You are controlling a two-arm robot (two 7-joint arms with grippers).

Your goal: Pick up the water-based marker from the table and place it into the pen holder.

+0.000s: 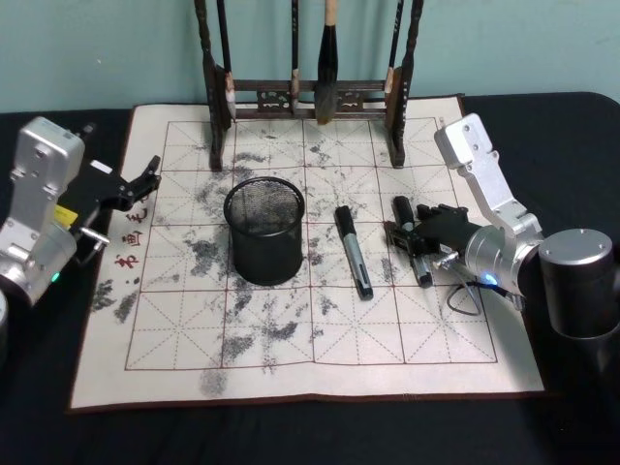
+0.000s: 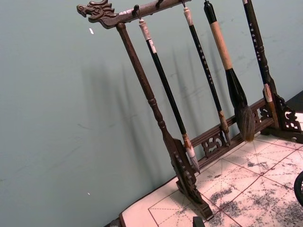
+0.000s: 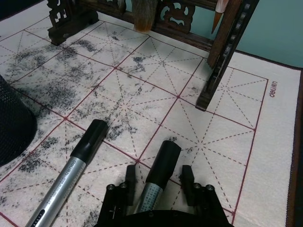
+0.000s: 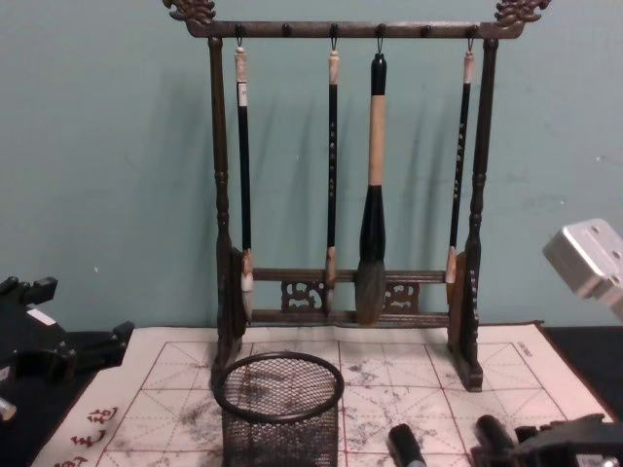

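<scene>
Left gripper (image 1: 143,186) parked at the left edge of the mat (image 1: 291,363), well apart from the work. Pen holder (image 1: 263,254) upright, mid-mat. Spare marker (image 1: 354,254) lies beside it (not addressed). Water-based marker (image 3: 158,165) lies flat, long axis pointing away from the robot. Right gripper (image 3: 158,182) straddles it with jaws open and clear gaps either side. The holder lies leftward of the grasp.

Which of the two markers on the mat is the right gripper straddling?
The marker farther from the pen holder, between the fingers of the right gripper; the other marker lies free.
</scene>
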